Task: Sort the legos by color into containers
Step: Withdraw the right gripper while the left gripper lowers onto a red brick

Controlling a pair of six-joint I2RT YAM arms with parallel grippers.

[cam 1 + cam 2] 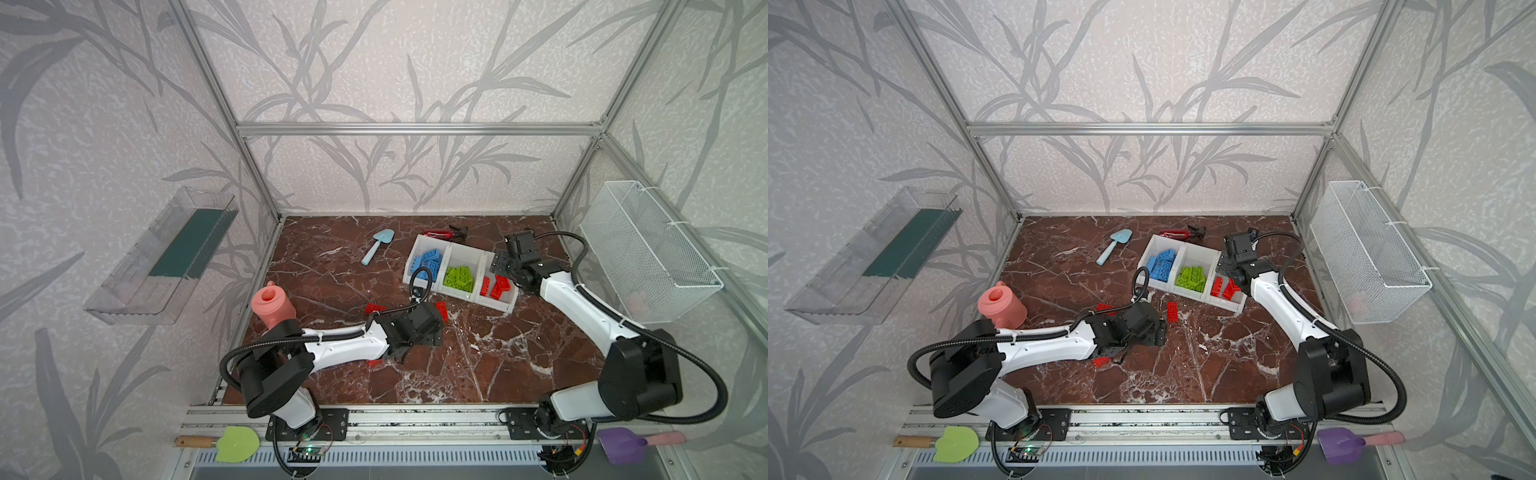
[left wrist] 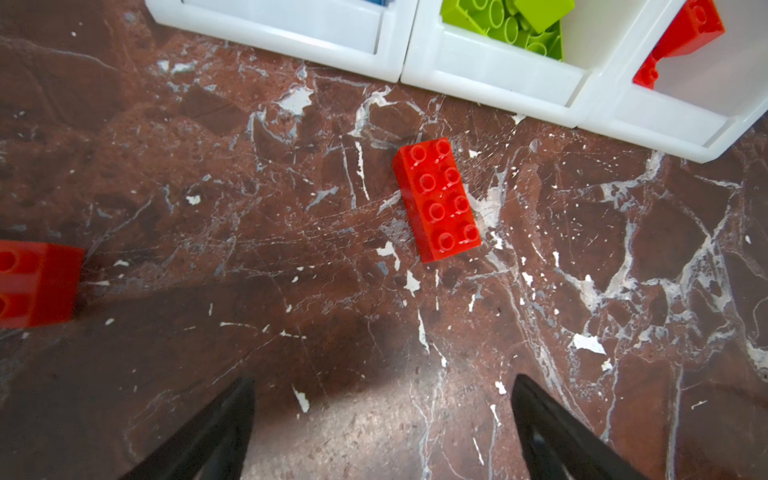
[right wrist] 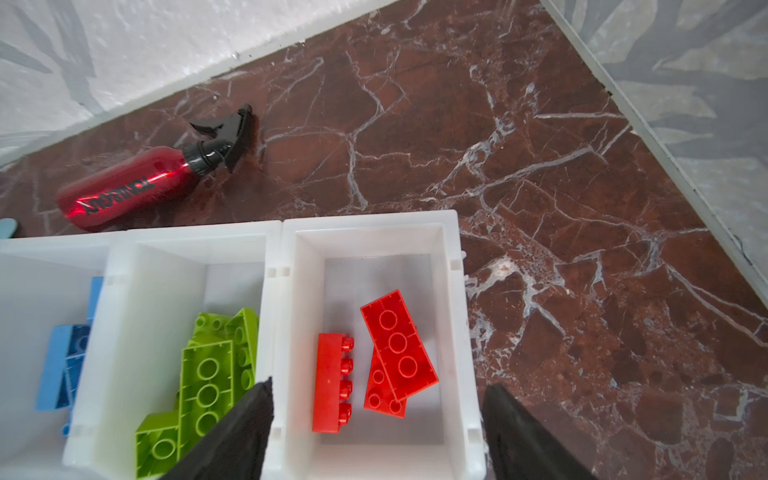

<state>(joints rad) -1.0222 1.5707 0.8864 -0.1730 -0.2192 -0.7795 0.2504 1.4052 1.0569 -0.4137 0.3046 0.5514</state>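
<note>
On the left wall a clear tray (image 1: pixel 162 257) is mounted above the tabletop (image 1: pixel 519 365). A pink watering can (image 1: pixel 272 307) is set against the tabletop's left edge, just beside the left arm. The left claw (image 2: pixel 382 380) is held wide and empty above bare marble near the middle, with open room on all sides. Ahead of it, a loose red brick (image 2: pixel 436 199) is seen lying flat, studs up, near the front edge of the containers (image 1: pixel 505 306) but apart from it. A second red brick (image 2: pixel 37 284) is cut off by the border of the left wrist view. A light blue trowel (image 1: pixel 376 245) is laid toward the back, apart from the slanted row. The legos in the row are seen by colour: blue legos (image 1: pixel 428 262) in the left bin, green legos (image 1: pixel 459 278) in the middle, red legos (image 3: pixel 395 353) in the right. A red spray bottle (image 3: pixel 137 183) is laid just behind the row, near the back wall. The right claw (image 3: pixel 378 384) is held spread and empty over the right bin. Bare marble is seen between the row and the right edge, where a wire basket (image 1: pixel 648 253) is hung on the wall.
</note>
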